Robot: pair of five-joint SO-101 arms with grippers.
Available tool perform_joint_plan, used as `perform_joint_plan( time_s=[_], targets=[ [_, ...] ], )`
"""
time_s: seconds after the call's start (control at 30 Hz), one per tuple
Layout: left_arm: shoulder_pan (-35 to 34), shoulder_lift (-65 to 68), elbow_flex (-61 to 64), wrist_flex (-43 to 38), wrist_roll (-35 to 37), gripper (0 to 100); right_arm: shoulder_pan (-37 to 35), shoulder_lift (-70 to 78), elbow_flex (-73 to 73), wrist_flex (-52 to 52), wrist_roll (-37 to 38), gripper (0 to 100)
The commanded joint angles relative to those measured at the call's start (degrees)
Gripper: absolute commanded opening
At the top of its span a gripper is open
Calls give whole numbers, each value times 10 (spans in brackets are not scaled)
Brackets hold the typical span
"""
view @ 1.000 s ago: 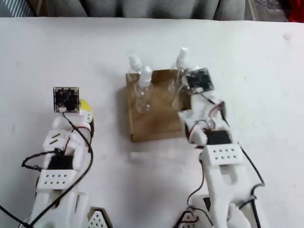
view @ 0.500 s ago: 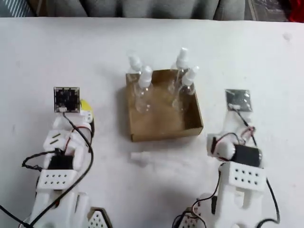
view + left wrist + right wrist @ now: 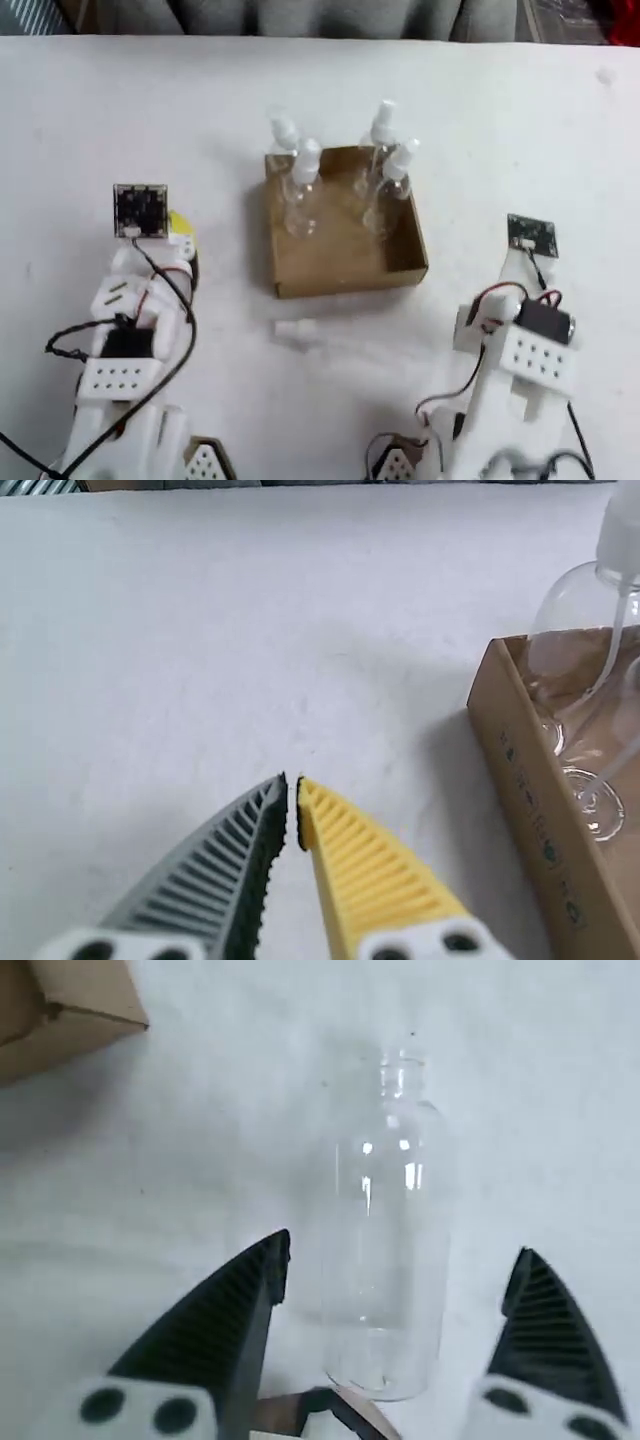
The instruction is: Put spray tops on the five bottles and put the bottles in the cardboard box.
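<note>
The cardboard box (image 3: 335, 262) sits mid-table with several clear bottles standing in it, each with a white spray top, such as one (image 3: 394, 182) at its right side. A loose spray top (image 3: 292, 332) lies on the table in front of the box. An uncapped clear bottle (image 3: 388, 1250) lies on the table between the fingers of my open right gripper (image 3: 398, 1265), untouched. My right arm (image 3: 520, 345) is at the near right. My left gripper (image 3: 292, 792) is shut and empty, low over bare table left of the box (image 3: 535, 800).
The white table (image 3: 120, 110) has free room at the left, the back and the far right. A corner of the box (image 3: 60, 1005) lies beyond the uncapped bottle. My left arm (image 3: 130, 330) stands at the near left.
My right arm has drawn back from over the box to the near right, leaving a capped bottle standing in the box's right side. The left arm has not moved.
</note>
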Motion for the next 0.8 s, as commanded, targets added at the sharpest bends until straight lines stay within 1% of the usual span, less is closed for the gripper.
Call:
perform_joint_plan(
  time_s=[0.0, 0.17, 0.3, 0.37, 0.43, 0.5, 0.53, 0.6, 0.7, 0.77],
  targets=[
    [7, 4, -4, -12, 7, 20, 2, 104, 3, -73, 3, 269],
    [7, 4, -3, -12, 7, 20, 2, 192, 2, -116, 3, 269],
    [7, 4, -3, -12, 7, 20, 2, 222, 1, -142, 3, 265],
    [7, 4, -3, -12, 7, 20, 2, 222, 1, -143, 3, 227],
    [7, 4, -4, -12, 7, 20, 2, 215, 1, -142, 3, 140],
    [7, 4, -4, -12, 7, 20, 2, 199, -2, -144, 3, 27],
    [7, 4, -4, -12, 7, 20, 1, 189, -9, -141, 3, 6],
    [7, 4, -4, -12, 7, 20, 3, 166, -18, -139, 3, 44],
    [6, 4, -4, -12, 7, 20, -9, 120, -38, -115, -3, 12],
    [3, 4, -5, -12, 7, 20, -31, 86, -68, -65, -3, 19]
  ],
)
